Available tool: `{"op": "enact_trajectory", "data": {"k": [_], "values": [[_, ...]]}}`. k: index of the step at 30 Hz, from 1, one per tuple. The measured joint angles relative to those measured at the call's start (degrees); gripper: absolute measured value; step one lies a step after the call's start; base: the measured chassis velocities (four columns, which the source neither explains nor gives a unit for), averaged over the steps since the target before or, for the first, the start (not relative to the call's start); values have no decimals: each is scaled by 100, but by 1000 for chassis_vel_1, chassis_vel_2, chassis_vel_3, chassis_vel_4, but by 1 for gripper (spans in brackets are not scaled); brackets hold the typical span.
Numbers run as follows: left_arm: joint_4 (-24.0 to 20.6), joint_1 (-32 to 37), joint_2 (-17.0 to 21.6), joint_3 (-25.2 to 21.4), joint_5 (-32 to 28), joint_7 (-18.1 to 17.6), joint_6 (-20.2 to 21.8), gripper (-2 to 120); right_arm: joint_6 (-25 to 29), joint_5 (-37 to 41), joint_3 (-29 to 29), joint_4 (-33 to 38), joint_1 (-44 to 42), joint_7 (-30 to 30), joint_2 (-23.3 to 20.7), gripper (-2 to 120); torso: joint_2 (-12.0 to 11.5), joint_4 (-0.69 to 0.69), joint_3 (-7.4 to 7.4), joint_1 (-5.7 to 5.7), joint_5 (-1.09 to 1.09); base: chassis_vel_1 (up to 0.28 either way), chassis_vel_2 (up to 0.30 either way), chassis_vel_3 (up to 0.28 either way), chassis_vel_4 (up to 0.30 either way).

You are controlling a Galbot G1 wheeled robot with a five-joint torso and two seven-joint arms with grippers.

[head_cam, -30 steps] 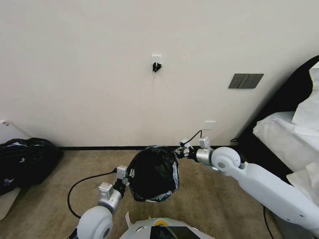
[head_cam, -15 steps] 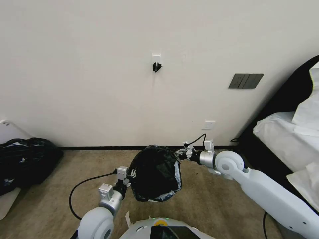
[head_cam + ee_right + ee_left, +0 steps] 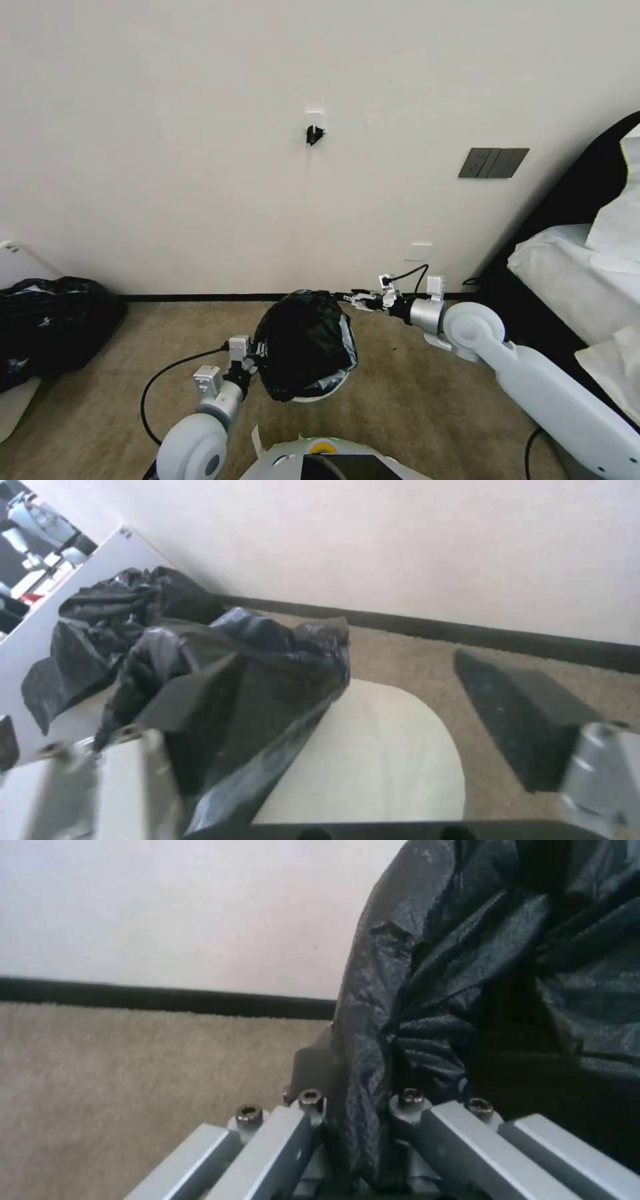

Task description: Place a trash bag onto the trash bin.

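Carpet by wall: left gripper (image 3: 259, 351) fingers pinch trash bag (image 3: 305, 343); right gripper (image 3: 353, 298) fingers spread, empty.

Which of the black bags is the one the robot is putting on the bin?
Look at the carpet just below the wall, in front of the robot. The trash bag is draped over the trash bin, unlike the bigger bulging bag lying far left.

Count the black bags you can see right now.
2. The trash bag is draped over the bin on the carpet ahead, its edge pinched by the left gripper. A larger bag sits against the wall, far left. Others may lie out of frame.
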Motion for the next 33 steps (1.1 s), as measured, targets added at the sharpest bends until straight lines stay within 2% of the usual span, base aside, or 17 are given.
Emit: {"op": "enact_trajectory", "data": {"k": [5, 11, 18, 21, 22, 24, 26, 29, 30, 33], "values": [[58, -120, -39, -71, -273, -197, 50, 2, 0, -169, 343, 527, -611, 135, 19, 99, 0, -2, 0, 0, -1, 0, 0, 0, 0], [129, -215, -60, -107, -432, -296, 81, 2, -59, -519, 596, 1129, -1251, 238, 154, 100, 0, -1, 0, 0, -1, 0, 0, 0, 0], [168, -243, -45, -110, -452, -300, 85, 2, -60, -811, 480, 1233, -1422, 249, 293, 98, 0, 0, 0, 0, 0, 0, 0, 0, 0], [165, -245, -27, -107, -462, -310, 88, 2, -60, -945, 336, 1181, -1373, 255, 325, 88, 0, 0, 0, 0, 0, 0, 0, 0, 0], [165, -245, -27, -107, -462, -310, 88, 2, -60, -945, 336, 1181, -1373, 255, 325, 88, 0, 0, 0, 0, 0, 0, 0, 0, 0], [126, -227, -4, -95, -471, -324, 98, 2, -67, -1022, 286, 1118, -1339, 256, 328, 76, 0, 0, 0, 0, 0, 0, 0, 0, 0], [117, -224, 3, -95, -473, -324, 100, 2, -71, -1029, 284, 1105, -1333, 256, 327, 72, 0, 0, 0, 0, 0, 0, 0, 0, 0], [123, -242, 22, -98, -471, -329, 100, 2, -79, -1035, 293, 1069, -1324, 246, 317, 56, 0, -1, 0, 0, 0, 0, 0, 0, 0], [123, -242, 22, -98, -471, -329, 100, 2, -79, -1035, 293, 1069, -1324, 246, 317, 56, 0, -1, 0, 0, 0, 0, 0, 0, 0], [126, -253, 37, -96, -469, -333, 100, 2, -90, -1032, 288, 1034, -1295, 225, 300, 43, 0, -1, 0, 0, 0, 0, 0, 0, 0]]}}
